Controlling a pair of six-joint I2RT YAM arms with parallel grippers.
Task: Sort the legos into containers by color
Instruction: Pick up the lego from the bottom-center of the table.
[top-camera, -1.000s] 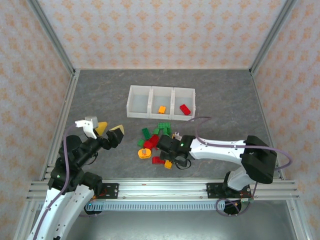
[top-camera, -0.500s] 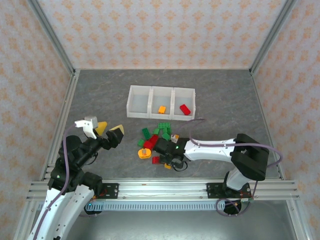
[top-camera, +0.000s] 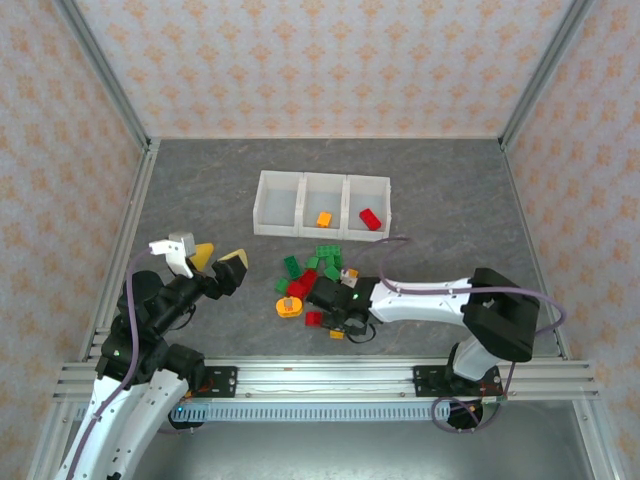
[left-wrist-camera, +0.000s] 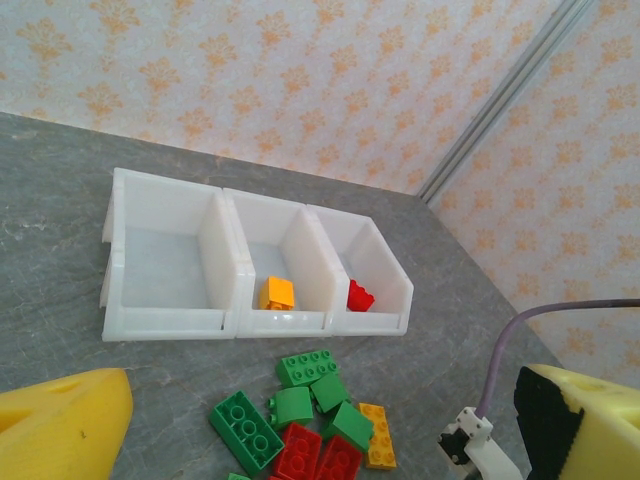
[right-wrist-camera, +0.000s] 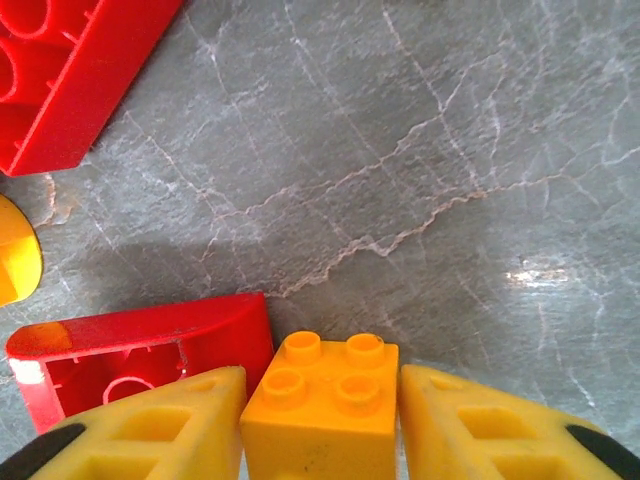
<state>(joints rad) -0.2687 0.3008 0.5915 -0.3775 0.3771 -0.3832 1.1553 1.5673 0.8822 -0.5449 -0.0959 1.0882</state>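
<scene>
- Three joined white translucent plastic bins (top-camera: 278, 205), upper centre: the middle holds an orange brick (top-camera: 323, 218), the right a red brick (top-camera: 369, 217).
- Left gripper (top-camera: 218, 262), lower left: jaws wide apart, holding nothing.
- Right gripper (right-wrist-camera: 320, 385), at the pile's lower edge: jaws have drawn in and now press both flanks of the brick below.
- Small orange-yellow four-stud plastic brick (right-wrist-camera: 320, 410), on the grey table (right-wrist-camera: 420, 150): gripped, not yet lifted; probably bound for the middle bin.
</scene>
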